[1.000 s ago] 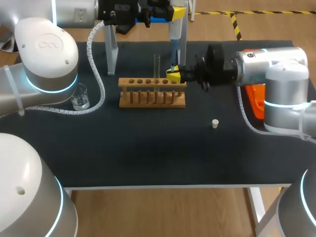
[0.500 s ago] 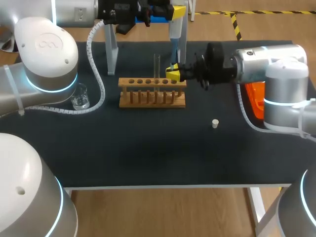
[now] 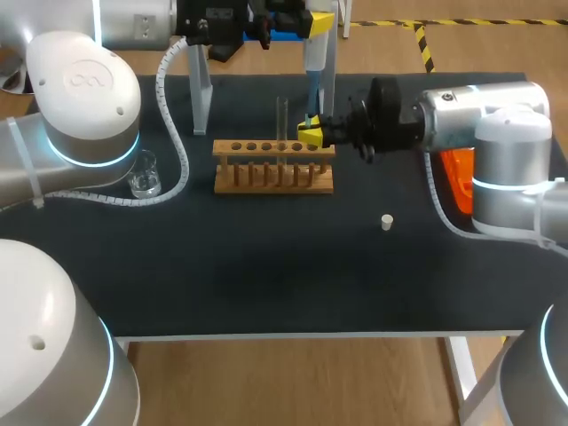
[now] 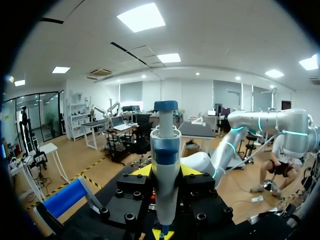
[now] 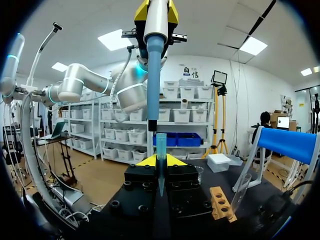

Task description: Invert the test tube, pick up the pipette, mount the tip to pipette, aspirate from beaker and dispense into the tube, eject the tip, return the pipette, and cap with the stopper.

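Nearest, the stopper (image 3: 387,221) lies loose; beyond, the right gripper (image 3: 311,133) pinches the pipette tip (image 5: 161,169) just right of the test tube (image 3: 282,115) standing in the wooden rack (image 3: 273,177); farthest, the left gripper (image 3: 318,19) clamps the pipette (image 4: 165,150) above it; an off-axis shaft could skew the tip, or a sideways slip knock the tube.

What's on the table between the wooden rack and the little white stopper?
Nothing. The head view shows only bare black tabletop between the wooden rack and the white stopper.
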Tool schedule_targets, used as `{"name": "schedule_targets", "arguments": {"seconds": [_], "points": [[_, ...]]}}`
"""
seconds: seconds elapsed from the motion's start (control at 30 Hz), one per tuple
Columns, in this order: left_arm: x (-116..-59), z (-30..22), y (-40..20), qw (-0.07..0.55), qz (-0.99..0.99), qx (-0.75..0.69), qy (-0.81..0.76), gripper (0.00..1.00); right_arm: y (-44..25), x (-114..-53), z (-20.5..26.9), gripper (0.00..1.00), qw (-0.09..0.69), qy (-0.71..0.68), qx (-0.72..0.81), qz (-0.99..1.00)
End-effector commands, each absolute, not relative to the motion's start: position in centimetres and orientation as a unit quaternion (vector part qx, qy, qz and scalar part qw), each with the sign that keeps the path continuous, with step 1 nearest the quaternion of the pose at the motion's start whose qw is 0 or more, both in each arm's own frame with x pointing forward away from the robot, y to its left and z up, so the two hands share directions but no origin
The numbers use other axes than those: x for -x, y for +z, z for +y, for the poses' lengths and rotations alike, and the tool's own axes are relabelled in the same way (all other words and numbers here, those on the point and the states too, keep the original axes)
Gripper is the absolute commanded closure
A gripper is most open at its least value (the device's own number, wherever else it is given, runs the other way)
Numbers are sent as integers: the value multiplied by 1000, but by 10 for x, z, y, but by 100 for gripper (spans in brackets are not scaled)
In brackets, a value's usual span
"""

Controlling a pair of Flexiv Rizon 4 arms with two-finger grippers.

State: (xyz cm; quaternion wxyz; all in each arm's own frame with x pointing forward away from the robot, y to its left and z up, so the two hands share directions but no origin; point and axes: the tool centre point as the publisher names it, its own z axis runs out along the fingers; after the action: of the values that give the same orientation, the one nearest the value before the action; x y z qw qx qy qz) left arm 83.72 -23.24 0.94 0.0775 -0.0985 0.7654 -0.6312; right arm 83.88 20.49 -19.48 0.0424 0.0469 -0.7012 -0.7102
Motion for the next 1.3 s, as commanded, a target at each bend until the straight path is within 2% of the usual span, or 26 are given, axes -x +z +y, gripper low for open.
{"name": "schedule_targets", "arguments": {"seconds": [0.03,1.3], "points": [[-838,-230,9,77,765,96,-633,100,-192,-840,206,100,42,-711,-49,-700],[-838,-230,9,77,765,96,-633,100,-189,-837,206,100,28,-714,-71,-696]]}}
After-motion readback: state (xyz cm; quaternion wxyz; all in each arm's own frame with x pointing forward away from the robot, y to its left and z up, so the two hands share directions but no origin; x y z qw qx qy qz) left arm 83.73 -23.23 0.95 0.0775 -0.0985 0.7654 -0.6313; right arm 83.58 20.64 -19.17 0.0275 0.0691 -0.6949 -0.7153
